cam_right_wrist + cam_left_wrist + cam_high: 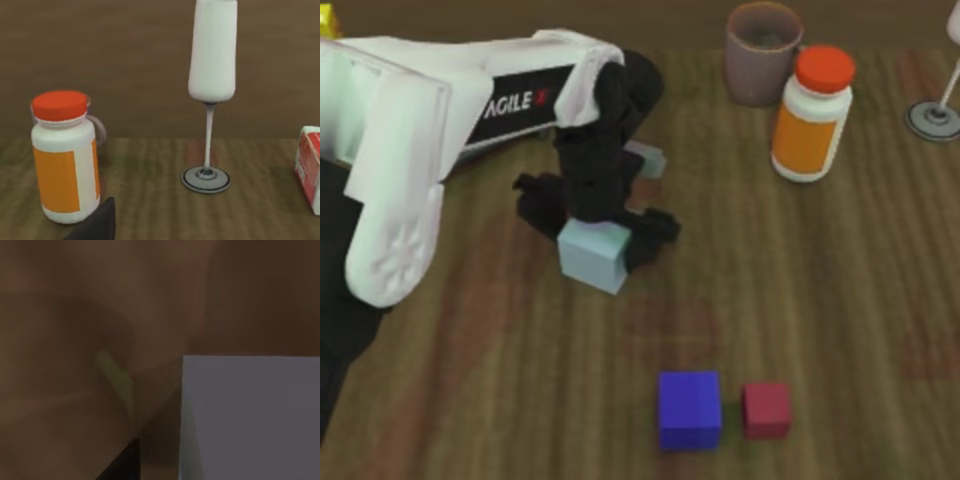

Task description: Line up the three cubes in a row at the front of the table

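Observation:
The larger pale blue-white cube [592, 258] sits on the table [840, 290] left of centre, right under my left gripper [600, 215]. In the left wrist view this pale cube [250, 420] fills one corner. A dark fingertip [122, 462] stands apart from its edge, so the gripper is open; the other finger is hidden. The deep blue cube [689, 408] and the small dark red cube [765, 409] lie side by side near the front edge, a small gap between them. My right gripper [102, 222] is outside the top view, parked towards the front right.
An orange-labelled bottle with a red cap [810, 112] and a brown cup [763, 52] stand at the back. A tall white glass [211, 75] and a red-and-white box [310, 170] are at the far right. A small pale block [646, 160] peeks out behind the left arm.

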`<state>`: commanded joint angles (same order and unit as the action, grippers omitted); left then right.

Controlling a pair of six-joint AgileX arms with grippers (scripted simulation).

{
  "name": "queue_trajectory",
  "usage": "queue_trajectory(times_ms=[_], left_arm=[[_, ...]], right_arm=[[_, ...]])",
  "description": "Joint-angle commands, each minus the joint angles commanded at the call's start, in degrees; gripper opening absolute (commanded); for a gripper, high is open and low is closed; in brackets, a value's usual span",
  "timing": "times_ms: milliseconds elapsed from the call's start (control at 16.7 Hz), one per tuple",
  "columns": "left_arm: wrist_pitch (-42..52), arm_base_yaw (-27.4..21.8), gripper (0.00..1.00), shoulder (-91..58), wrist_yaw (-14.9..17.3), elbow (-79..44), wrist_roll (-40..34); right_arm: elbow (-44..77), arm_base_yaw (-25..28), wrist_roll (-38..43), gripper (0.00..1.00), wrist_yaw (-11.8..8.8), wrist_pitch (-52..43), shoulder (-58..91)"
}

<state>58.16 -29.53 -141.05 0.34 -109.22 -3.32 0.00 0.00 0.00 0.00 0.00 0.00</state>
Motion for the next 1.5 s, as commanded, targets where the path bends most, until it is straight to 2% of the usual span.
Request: queue_trajectory(times_ms=[480,1080,1500], left_arm=[[0.0,0.0,0.02,0.0,0.0,0.0,0.0],[0.3,-0.1,0.00,0.5,0.0,-0.2,0.0],[11.2,0.7,0.00,3.3,-0.1,-8.0,0.0]], right_arm=[[0.0,0.0,0.0,1.00,0.0,0.0,0.0],[0.0,0.0,0.0,1.00,0.0,0.0,0.0],[0.0,0.0,0.0,1.00,0.0,0.0,0.0]])
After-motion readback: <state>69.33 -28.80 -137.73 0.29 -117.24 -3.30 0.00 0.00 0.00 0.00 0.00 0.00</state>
